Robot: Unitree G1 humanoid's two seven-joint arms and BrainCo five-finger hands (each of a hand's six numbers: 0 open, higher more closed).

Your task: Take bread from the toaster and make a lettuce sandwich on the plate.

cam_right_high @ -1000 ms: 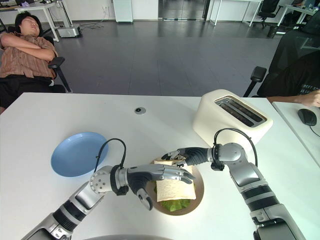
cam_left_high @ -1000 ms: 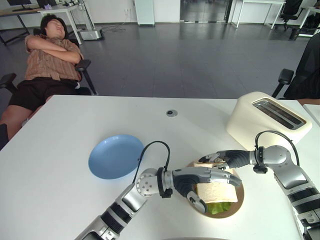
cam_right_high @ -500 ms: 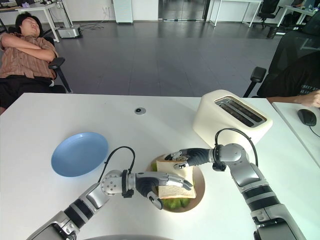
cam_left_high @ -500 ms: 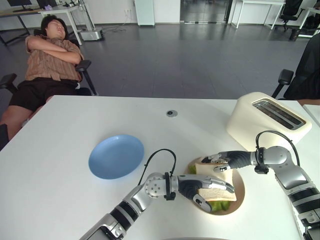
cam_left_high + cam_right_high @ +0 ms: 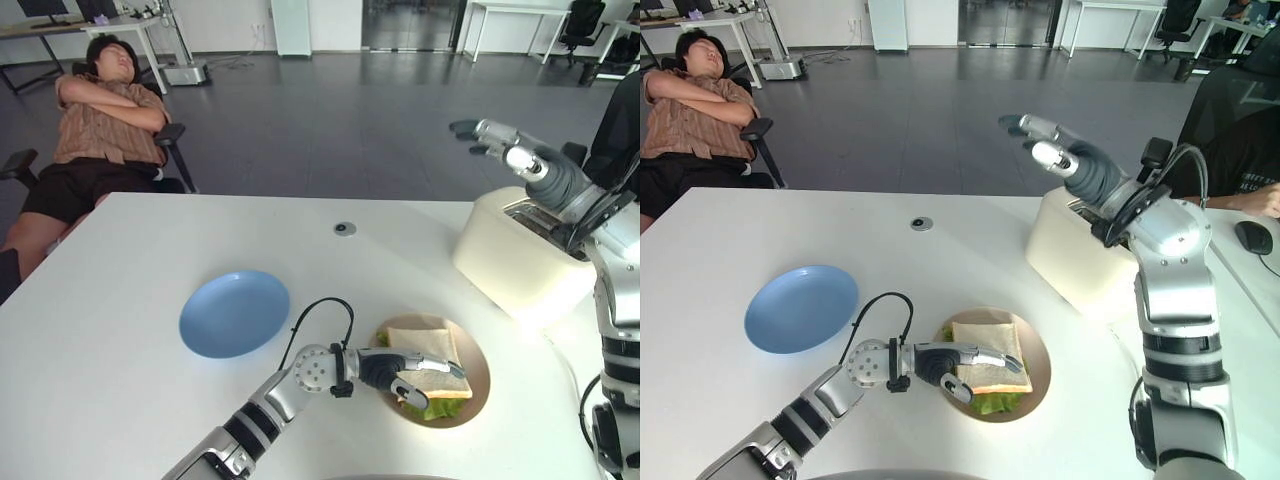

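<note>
the left hand (image 5: 396, 369) is open above square bread (image 5: 428, 346) over leafy lettuce (image 5: 431, 408) on the round brown plate (image 5: 478, 371). the right hand (image 5: 514, 155) hangs empty and spread, high behind it.

R hand (image 5: 503, 143) off bread (image 5: 425, 349), now up over toaster (image 5: 500, 266).

bright, even indoor light, no hard shadows. white table (image 5: 120, 330) very bright, near washed out. strong glare patch on lower front of toaster (image 5: 500, 265), spilling onto tabletop just beside it. shadows soft, faint: thin dim rim under near edge of blue plate (image 5: 234, 313). dark floor (image 5: 330, 130) behind carries pale sheen at far end.
</note>
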